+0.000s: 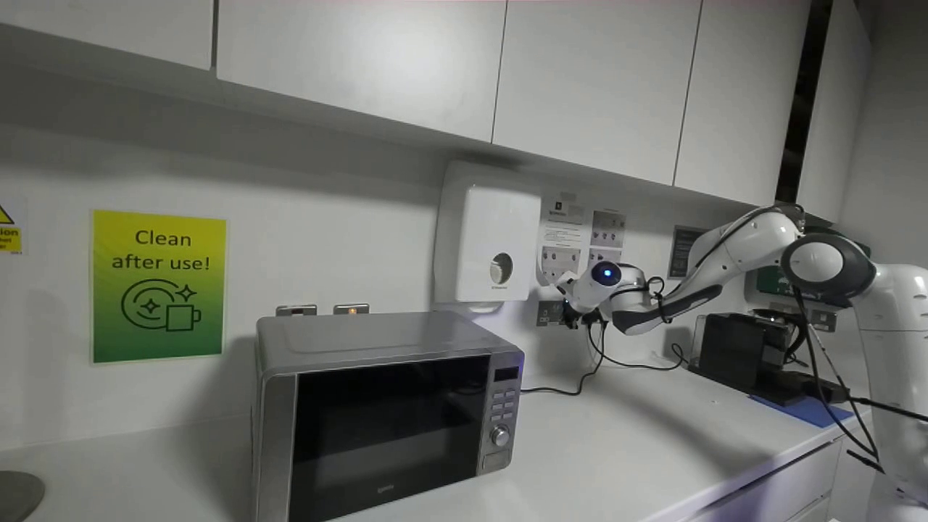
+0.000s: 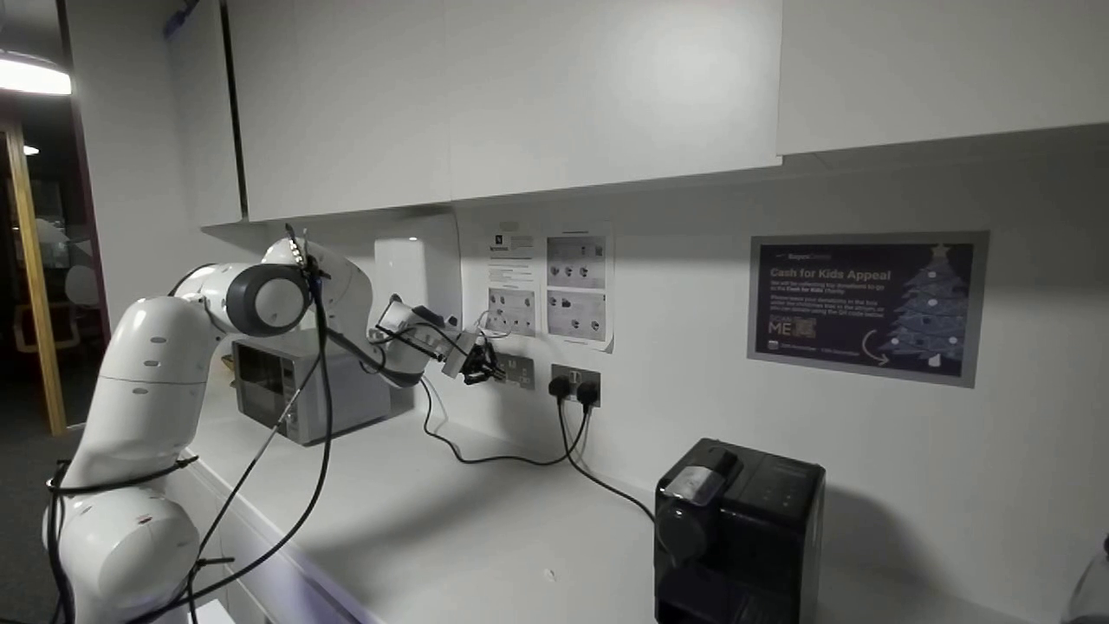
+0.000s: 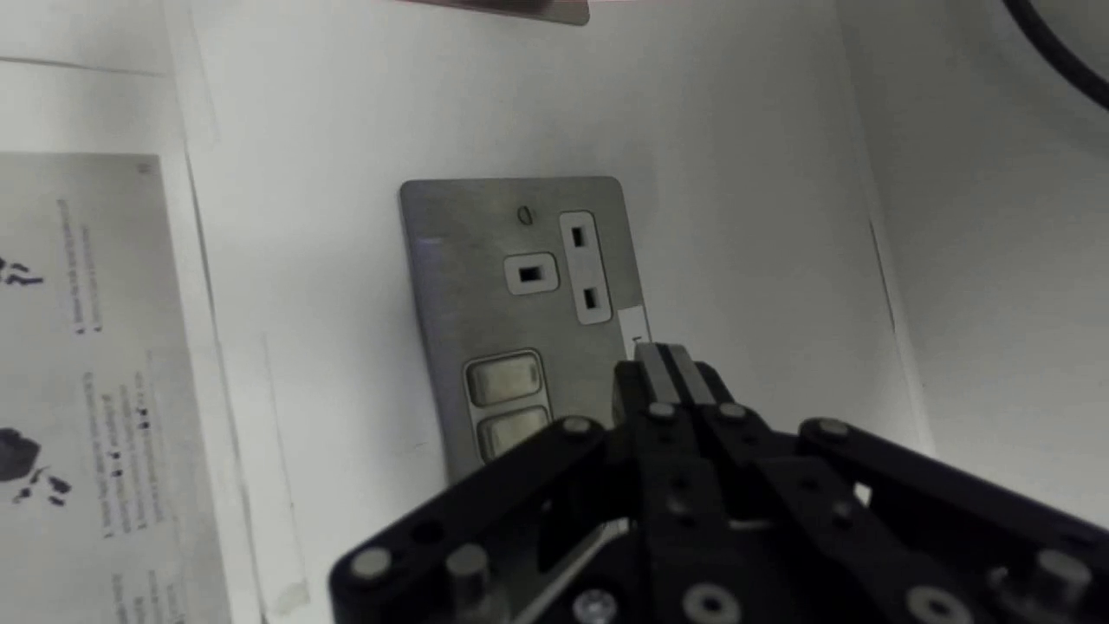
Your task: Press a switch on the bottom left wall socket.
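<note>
The left wall socket is a grey metal double plate (image 3: 476, 303) with white pin outlets and two pale rocker switches (image 3: 504, 379) in the wrist view. Its lower part is hidden behind my gripper. It shows on the wall in both exterior views (image 1: 548, 313) (image 2: 522, 369). My gripper (image 3: 674, 348) is shut and empty. Its tips overlap the plate's right edge, beside a small white label and to the right of the switches. In the exterior views the gripper (image 1: 570, 317) (image 2: 496, 373) is close in front of the socket; I cannot tell whether it touches.
A second socket (image 2: 574, 378) holds two black plugs, with cables (image 2: 494, 459) running along the counter. Papers (image 2: 550, 286) hang above. A towel dispenser (image 1: 478, 217), microwave (image 1: 391, 428) and coffee machine (image 2: 736, 529) stand nearby. Wall cabinets (image 2: 537, 95) overhang the arm.
</note>
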Robot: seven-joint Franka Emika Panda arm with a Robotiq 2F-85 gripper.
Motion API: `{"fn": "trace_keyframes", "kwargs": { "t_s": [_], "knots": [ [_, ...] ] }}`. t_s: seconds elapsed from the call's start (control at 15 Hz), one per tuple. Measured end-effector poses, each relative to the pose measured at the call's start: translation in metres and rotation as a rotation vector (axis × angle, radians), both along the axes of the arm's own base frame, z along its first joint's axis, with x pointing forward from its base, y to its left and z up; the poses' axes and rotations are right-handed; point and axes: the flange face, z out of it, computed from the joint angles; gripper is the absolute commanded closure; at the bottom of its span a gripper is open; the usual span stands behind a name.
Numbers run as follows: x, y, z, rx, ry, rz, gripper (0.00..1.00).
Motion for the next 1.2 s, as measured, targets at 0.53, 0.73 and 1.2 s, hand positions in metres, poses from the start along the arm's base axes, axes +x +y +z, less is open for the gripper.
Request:
{"fn": "trace_keyframes", "kwargs": {
  "t_s": [0.53,0.73,1.2],
  "knots": [
    [-0.010,-0.023,0.031,0.009,-0.039,-0.037,1.00],
    [-0.011,-0.041,0.043,0.011,-0.055,-0.065,1.00],
    [-0.018,-0.066,0.058,0.096,-0.045,-0.159,1.00]
  ]
}}
